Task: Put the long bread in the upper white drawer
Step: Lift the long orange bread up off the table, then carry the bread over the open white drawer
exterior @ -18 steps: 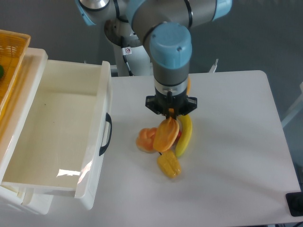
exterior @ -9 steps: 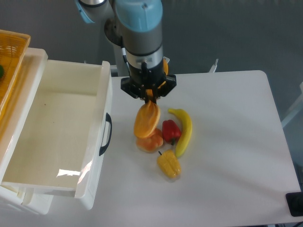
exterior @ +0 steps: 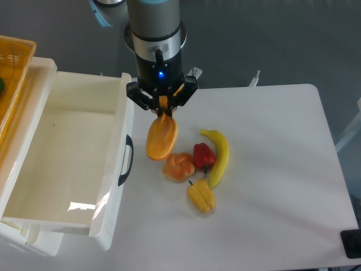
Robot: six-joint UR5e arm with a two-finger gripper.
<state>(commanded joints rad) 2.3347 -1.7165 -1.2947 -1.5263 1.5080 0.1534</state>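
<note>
Over the last second I have carried the long bread (exterior: 162,138) up off the pile and leftward; it was hanging over the round bun (exterior: 179,167) and red pepper (exterior: 203,156), and now it hangs just outside the front panel of the upper white drawer (exterior: 125,113). My tool (exterior: 161,106) is clamped on the loaf's upper end, so the loaf dangles nearly upright below it, its lower tip beside the drawer's black handle (exterior: 128,160) but apart from it. I judge the pick done and the carry roughly half made: the loaf has yet to cross the front panel.

That panel's top rim is the edge to mind. The loaf's lower end looks close to rim level, though one fixed view does not let me judge height well, so I would want clearance before going further left. Inside, the drawer shows a bare white floor with plenty of room for the loaf. Right of the drawer, the bun, pepper, banana (exterior: 220,156) and yellow pepper (exterior: 201,195) lie clustered on the surface (exterior: 271,197), clear of my path.
</note>
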